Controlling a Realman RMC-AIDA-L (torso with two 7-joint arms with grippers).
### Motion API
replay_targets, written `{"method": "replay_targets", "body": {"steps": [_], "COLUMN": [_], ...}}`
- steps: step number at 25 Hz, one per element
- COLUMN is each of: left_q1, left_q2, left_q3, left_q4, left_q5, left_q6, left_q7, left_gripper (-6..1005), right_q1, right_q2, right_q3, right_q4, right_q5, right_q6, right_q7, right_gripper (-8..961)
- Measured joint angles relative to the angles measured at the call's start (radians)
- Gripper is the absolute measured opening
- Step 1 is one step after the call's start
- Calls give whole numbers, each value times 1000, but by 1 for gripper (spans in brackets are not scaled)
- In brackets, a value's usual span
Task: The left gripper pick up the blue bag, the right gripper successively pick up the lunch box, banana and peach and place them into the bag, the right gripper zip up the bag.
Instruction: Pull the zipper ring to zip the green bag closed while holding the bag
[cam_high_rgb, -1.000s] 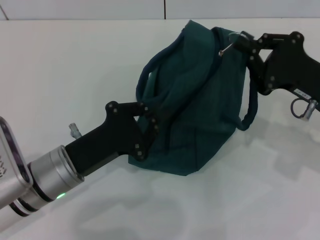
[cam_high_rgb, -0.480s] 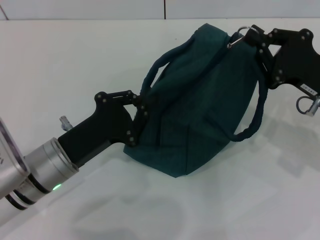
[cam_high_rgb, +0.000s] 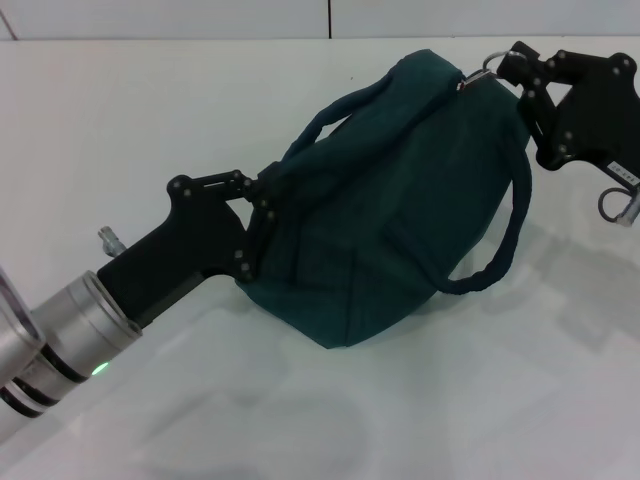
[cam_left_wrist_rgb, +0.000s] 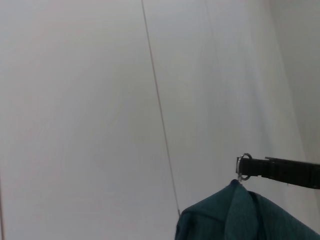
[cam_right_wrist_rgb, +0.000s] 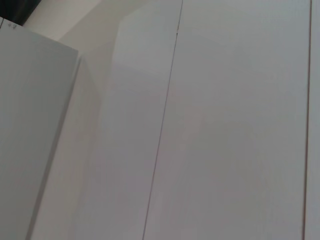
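Gripping blue bag (cam_high_rgb: 400, 200) edge — left end effector (cam_high_rgb: 262, 205); right end effector (cam_high_rgb: 512, 70) pinching zipper ring (cam_high_rgb: 482, 68)

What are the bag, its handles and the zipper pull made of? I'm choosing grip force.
The blue bag looks like soft matte woven fabric: it creases and sags. Its handles seem to be soft fabric too, going by the smooth matte surface. The zipper pull, held by the right tool, looks like shiny metal ring, probably steel.

White glossy bench (cam_high_rgb: 150, 130), a thin dark seam (cam_high_rgb: 329, 18) at its far edge, the blue bag (cam_high_rgb: 400, 210) resting on it just this side of the seam, bottom edge touching the surface
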Motion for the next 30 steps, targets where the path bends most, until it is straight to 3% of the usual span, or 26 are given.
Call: {"method": "replay_targets", "body": {"steps": [15, 30], "left_q1": [-9, -18], "left_q2": [-3, 0], "left_q3": [-1, -2], "left_q4": [14, 14], "left_q5": [-19, -56], "left_q6": [-15, -57], "left_q7": [38, 39], "left_gripper": [52, 49], "right_q1": [55, 56], "right_q2": [3, 1], "right_q3": [-13, -8], "right_q4": [1, -5], "right_q5": [39, 92], "right_q6": [121, 155], "right_q7": [75, 57], "right_gripper": [10, 10]}}
